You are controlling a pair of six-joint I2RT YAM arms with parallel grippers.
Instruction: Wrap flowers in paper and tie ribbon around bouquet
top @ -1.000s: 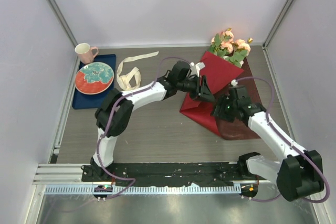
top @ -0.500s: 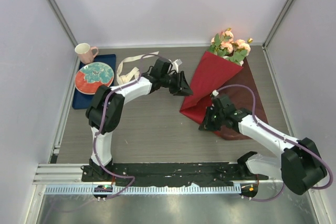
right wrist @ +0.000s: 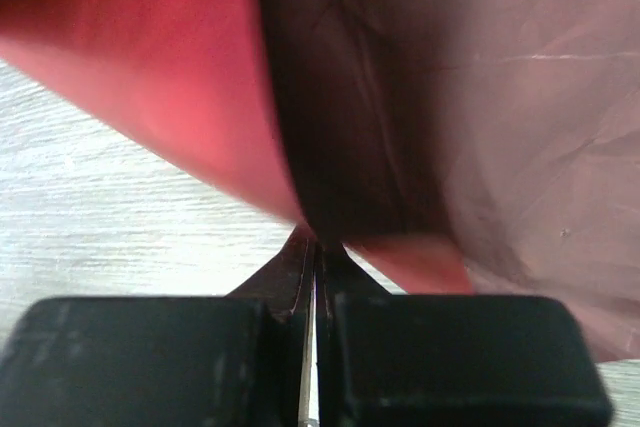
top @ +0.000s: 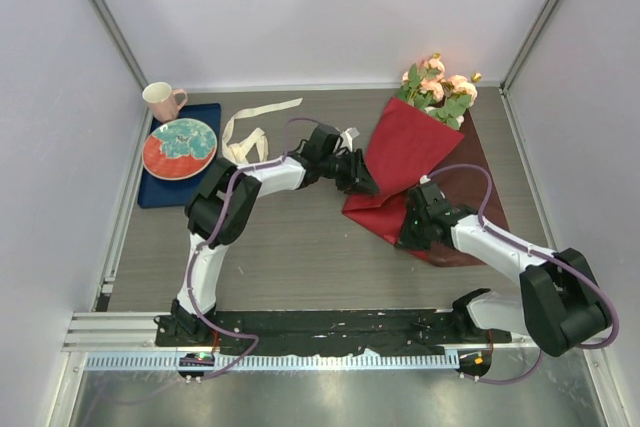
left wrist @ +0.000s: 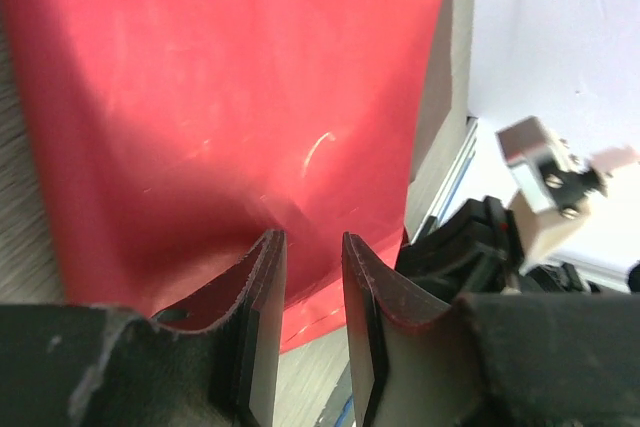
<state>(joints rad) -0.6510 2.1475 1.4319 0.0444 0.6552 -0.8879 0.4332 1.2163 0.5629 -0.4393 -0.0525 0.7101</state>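
Observation:
The flowers [top: 438, 85], pink-peach roses, lie at the back right with their stems hidden under the red paper [top: 400, 162]. A bright flap of the paper is folded over a darker layer [top: 475, 192]. My left gripper [top: 360, 182] is at the flap's left edge. In the left wrist view this gripper [left wrist: 312, 239] is open by a narrow gap, with the paper [left wrist: 230, 97] just ahead of its tips. My right gripper [top: 412, 232] is at the paper's lower edge. In the right wrist view it [right wrist: 318, 242] is shut on the paper's fold [right wrist: 330, 147]. The cream ribbon [top: 245, 142] lies loose to the left.
A dark blue tray [top: 160, 190] at the left holds a red and teal plate [top: 180, 147]. A pink mug [top: 162, 100] stands behind it. White walls close the back and both sides. The arm bases sit on a black rail [top: 330, 325] at the near edge.
The left gripper pulled off the flap to the left, then came back to its left edge with narrower jaws. The right gripper shut and settled at the paper's lower edge.

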